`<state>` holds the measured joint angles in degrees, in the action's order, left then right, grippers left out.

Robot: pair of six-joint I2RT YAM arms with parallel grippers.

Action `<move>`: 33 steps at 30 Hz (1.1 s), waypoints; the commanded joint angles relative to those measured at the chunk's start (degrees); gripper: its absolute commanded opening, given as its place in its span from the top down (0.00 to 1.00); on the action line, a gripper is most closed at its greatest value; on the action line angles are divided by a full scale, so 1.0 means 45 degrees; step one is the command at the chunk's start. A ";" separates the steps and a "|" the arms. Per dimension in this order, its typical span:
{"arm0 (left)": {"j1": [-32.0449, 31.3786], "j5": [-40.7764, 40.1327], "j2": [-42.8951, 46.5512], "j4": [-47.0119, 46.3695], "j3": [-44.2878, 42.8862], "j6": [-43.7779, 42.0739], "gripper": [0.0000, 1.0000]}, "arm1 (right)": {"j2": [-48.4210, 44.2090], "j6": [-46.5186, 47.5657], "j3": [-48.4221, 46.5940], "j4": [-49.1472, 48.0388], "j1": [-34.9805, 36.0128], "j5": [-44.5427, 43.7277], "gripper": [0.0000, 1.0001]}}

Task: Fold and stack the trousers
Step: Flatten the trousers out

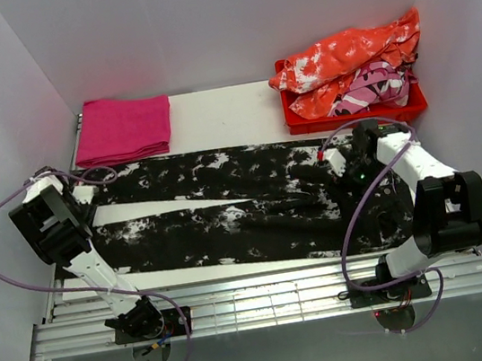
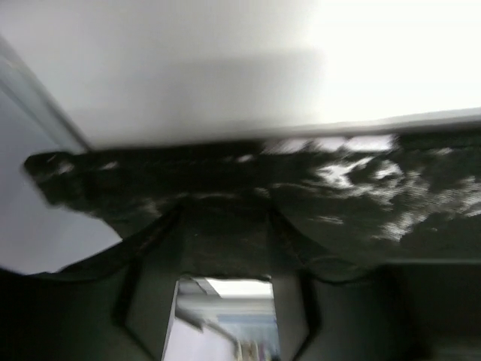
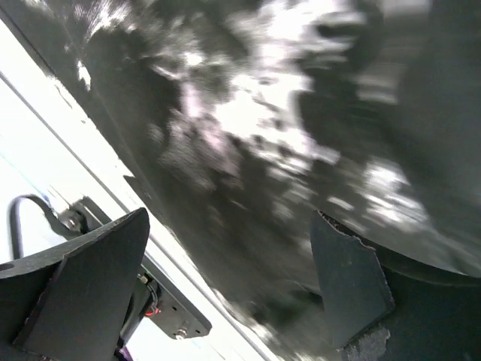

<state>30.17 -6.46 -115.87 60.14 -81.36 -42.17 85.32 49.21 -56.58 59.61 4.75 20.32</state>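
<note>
The black trousers (image 1: 226, 201) with white splotches lie flat across the table, both legs running left to right. My left gripper (image 1: 87, 193) is at the far-left end of the lower leg. In the left wrist view that leg's end (image 2: 361, 195) drapes over my gripper (image 2: 225, 256); its fingers (image 2: 150, 301) stand apart with a bright gap between them, their tips hidden by cloth. My right gripper (image 1: 346, 174) hovers low over the waist end. In the right wrist view it (image 3: 225, 256) is wide open, fingers (image 3: 90, 286) either side of blurred fabric (image 3: 263, 128).
A folded magenta cloth (image 1: 122, 128) lies at the back left. A red tray (image 1: 354, 115) at the back right holds an orange-and-white garment (image 1: 349, 51) and a pink patterned one (image 1: 374, 88). Metal rails (image 1: 268, 299) run along the near edge. White walls close in on both sides.
</note>
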 commanded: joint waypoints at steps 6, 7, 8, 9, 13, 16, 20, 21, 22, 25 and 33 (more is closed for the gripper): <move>-0.0006 0.4342 0.3264 -0.1392 0.0227 -0.1429 0.35 | -0.0075 0.0567 -0.2838 0.1147 -0.2910 -0.0333 0.19; -0.0025 0.4771 0.3501 -0.1276 0.0403 -0.1487 0.34 | 0.0004 0.0723 -0.2664 0.1069 -0.3086 -0.0432 0.23; -0.0026 0.4988 0.3832 -0.1216 0.0733 -0.1449 0.34 | 0.0121 0.0744 -0.2526 0.0933 -0.3300 -0.0703 0.26; -0.0006 0.5203 0.3932 -0.0984 0.0911 -0.1507 0.34 | 0.0161 0.0725 -0.2312 0.0739 -0.3341 -0.0899 0.28; -0.0065 0.5069 0.4206 -0.1059 0.2315 -0.1642 0.34 | 0.0317 0.0821 -0.0848 -0.0920 -0.3653 -0.2149 0.32; -0.0045 0.4640 0.4712 -0.1741 0.3916 -0.1819 0.35 | 0.0805 0.1114 -0.0124 -0.1665 -0.4180 -0.2639 0.35; -0.0026 0.4424 0.5222 -0.2250 0.5461 -0.2093 0.36 | 0.1293 0.1699 -0.0064 -0.1919 -0.4903 -0.2737 0.36; -0.0026 0.4404 0.5261 -0.2328 0.5947 -0.2093 0.36 | 0.1314 0.1817 0.0013 -0.1978 -0.4943 -0.2815 0.37; -0.0026 0.4404 0.5281 -0.2387 0.6184 -0.2093 0.36 | 0.1333 0.1953 0.0130 -0.2056 -0.4962 -0.3086 0.38; -0.0006 0.4365 0.5437 -0.2369 0.7080 -0.2171 0.38 | 0.1255 0.2636 0.0734 -0.2600 -0.5060 -0.3790 0.44; -0.0103 0.7193 0.6162 -0.1022 0.3947 -0.1275 0.40 | 0.2405 0.1429 -0.4685 0.0460 -0.4924 -0.0028 0.44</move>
<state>29.91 16.47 -89.52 53.80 -53.76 -50.54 93.95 58.02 -64.36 56.36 -18.52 9.50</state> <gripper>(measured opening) 0.603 0.558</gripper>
